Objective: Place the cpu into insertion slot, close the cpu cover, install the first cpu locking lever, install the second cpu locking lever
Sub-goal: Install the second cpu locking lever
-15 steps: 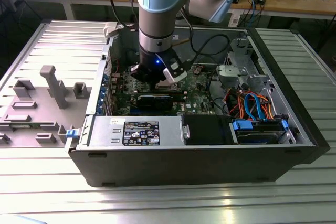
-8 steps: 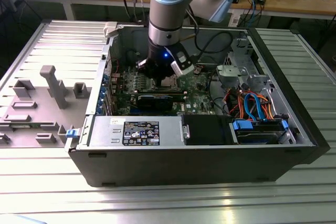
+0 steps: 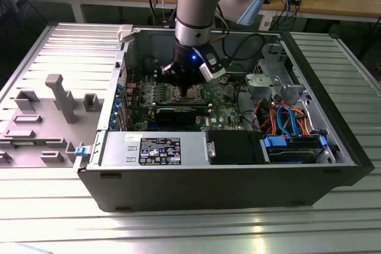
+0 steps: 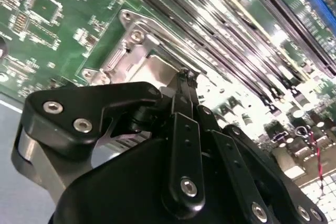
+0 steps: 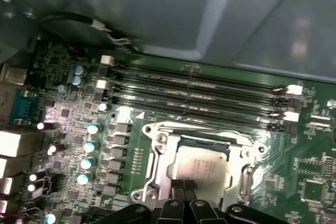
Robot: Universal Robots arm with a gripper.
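The cpu (image 5: 202, 163), a small square chip with a silvery top, lies flat in the insertion slot (image 5: 247, 179) on the green motherboard; the slot's contact field is hidden under it. The cpu cover (image 5: 207, 136), a thin silver frame, lies down around the chip, which shows through its window. My gripper (image 5: 182, 186) is shut, with nothing between its black fingers, and its tips sit at the near edge of the chip and cover. In the second wrist view the gripper (image 4: 185, 77) meets the silver cover (image 4: 134, 38). In the exterior view the gripper (image 3: 186, 87) reaches down into the open computer case.
Long memory slots (image 5: 194, 90) run beside the socket and a row of capacitors (image 5: 90, 145) on its other side. A black graphics card (image 3: 181, 114), the power supply box (image 3: 158, 150), coloured cables (image 3: 286, 117) and the case walls (image 3: 143, 40) crowd the arm. A grey fixture (image 3: 59, 96) stands at the exterior view's left.
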